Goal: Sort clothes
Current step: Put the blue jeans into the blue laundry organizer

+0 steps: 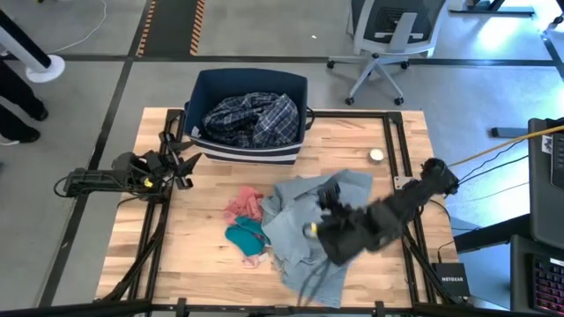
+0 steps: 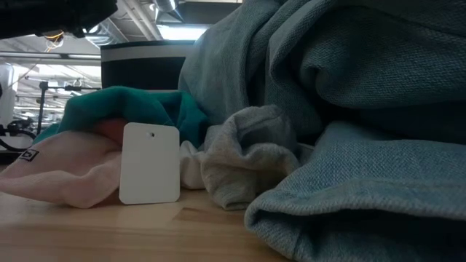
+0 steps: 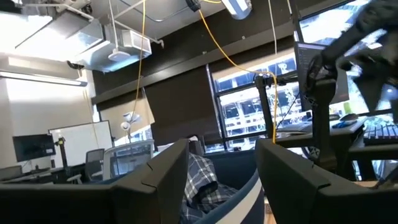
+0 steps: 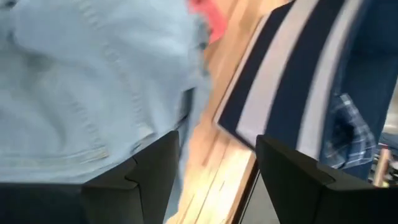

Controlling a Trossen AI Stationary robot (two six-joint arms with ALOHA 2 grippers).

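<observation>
The right tool (image 1: pixel 328 231), its fingers apart, hangs over the pale blue-grey denim piece (image 1: pixel 300 220) on the wooden table (image 1: pixel 211 264). Pink (image 1: pixel 242 204) and teal (image 1: pixel 245 234) pieces lie beside it. The left tool (image 1: pixel 183 160) waits with fingers apart by the navy fabric bin (image 1: pixel 249 88) holding the plaid shirt (image 1: pixel 251 119).

Matt, coarse-woven pale blue-grey denim (image 1: pixel 304 220) lies on a smooth, light-grained wooden table (image 1: pixel 203 264). A soft plaid cotton shirt (image 1: pixel 253 119) fills a navy fabric bin (image 1: pixel 251 88). Fleecy pink (image 2: pixel 65 175) and teal (image 2: pixel 138 105) cloth flank a smooth white card tag (image 2: pixel 149 164).
</observation>
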